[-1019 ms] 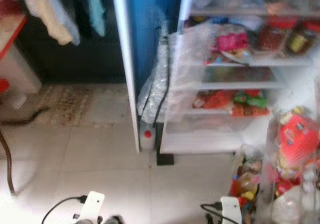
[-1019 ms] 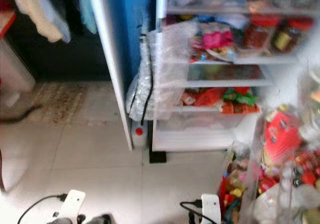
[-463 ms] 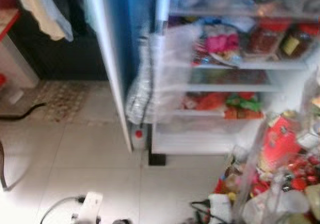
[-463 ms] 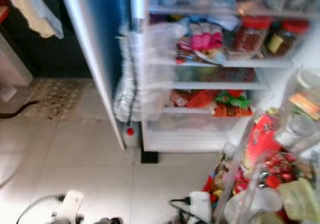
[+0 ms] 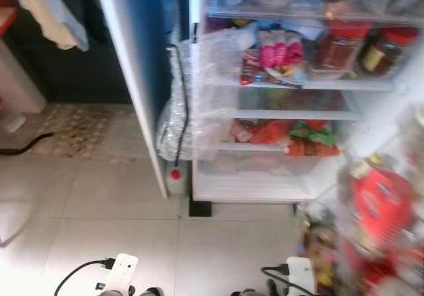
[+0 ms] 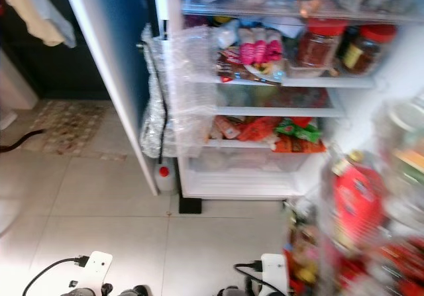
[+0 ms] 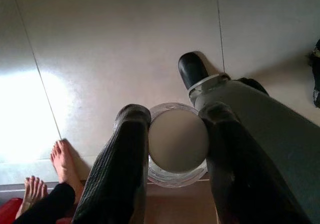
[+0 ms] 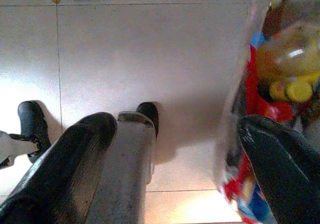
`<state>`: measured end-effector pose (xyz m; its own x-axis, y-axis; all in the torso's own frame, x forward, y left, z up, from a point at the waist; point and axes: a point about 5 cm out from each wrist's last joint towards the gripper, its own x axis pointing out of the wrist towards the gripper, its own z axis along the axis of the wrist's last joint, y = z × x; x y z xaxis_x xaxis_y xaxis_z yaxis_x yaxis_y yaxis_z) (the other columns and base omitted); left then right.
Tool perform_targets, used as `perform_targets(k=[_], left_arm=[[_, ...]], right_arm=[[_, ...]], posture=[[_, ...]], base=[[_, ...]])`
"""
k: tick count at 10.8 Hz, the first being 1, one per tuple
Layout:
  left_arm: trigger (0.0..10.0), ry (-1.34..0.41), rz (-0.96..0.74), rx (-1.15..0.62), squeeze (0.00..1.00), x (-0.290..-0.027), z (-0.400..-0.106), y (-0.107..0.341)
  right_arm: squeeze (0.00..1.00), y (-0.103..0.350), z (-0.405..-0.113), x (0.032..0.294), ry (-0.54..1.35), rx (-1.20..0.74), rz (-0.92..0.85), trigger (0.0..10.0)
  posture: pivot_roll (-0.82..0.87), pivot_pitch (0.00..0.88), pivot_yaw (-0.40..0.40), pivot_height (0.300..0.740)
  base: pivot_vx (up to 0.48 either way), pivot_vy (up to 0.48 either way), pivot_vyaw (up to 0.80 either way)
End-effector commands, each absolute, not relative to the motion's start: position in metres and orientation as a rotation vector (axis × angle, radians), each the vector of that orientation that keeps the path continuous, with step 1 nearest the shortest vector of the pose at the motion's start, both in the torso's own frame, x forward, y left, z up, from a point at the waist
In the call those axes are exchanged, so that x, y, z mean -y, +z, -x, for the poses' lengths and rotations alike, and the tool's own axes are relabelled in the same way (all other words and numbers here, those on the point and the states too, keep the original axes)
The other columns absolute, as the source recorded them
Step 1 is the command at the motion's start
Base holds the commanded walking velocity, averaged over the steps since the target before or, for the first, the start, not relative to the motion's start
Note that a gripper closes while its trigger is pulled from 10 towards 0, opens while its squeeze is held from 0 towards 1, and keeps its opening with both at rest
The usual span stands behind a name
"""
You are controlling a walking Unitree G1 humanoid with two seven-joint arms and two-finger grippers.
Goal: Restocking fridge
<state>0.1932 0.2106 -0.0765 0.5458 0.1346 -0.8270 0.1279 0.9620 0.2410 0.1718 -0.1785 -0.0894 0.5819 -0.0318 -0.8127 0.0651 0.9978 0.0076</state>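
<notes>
open fridge [image 5: 291, 84] ahead, jars [image 5: 361, 44] on shelf (upper right), rug [image 5: 73, 130] left

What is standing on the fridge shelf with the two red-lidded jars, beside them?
On that shelf, left of the two red-lidded jars, lie pink packets and some wrapped food. Bubble wrap covers the shelf's left end, hiding anything there.

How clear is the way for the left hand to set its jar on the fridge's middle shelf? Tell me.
Probably yes. The fridge stands open, and the middle shelf looks mostly bare behind a hanging plastic sheet. The left hand, shut on the jar, hangs low over the floor, so the robot must step closer first.
</notes>
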Motion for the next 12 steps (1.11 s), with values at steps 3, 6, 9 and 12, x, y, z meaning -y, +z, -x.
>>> perform_targets(k=[3,6,9,12], left_arm=[[10.0,0.001,-0.295,-1.034,0.0,-0.2113,-0.1852,-0.0806],[10.0,-0.002,-0.299,-1.036,0.0,-0.2121,-0.1848,-0.0806],[10.0,-0.009,-0.304,-1.036,0.0,-0.2125,-0.1841,-0.0808],[10.0,-0.018,-0.313,-1.036,0.0,-0.2124,-0.1831,-0.0813]], right_arm=[[0.0,-0.0924,-0.1639,0.1848,-0.076,-0.975,-0.035,10.0],[0.0,-0.0927,-0.1633,0.1841,-0.085,-0.975,-0.042,10.0],[0.0,-0.0931,-0.1624,0.1836,-0.091,-0.972,-0.052,10.0],[0.0,-0.094,-0.1605,0.1832,-0.084,-0.984,-0.053,10.0]], posture=[[-0.16,0.183,-0.049,0.74],[-0.16,0.179,-0.044,0.74],[-0.16,0.17,-0.039,0.74],[-0.16,0.158,-0.039,0.74]], base=[[0.0,0.0,0.0],[0.0,0.0,0.0],[0.0,0.0,0.0],[0.0,-0.082,-0.48]])
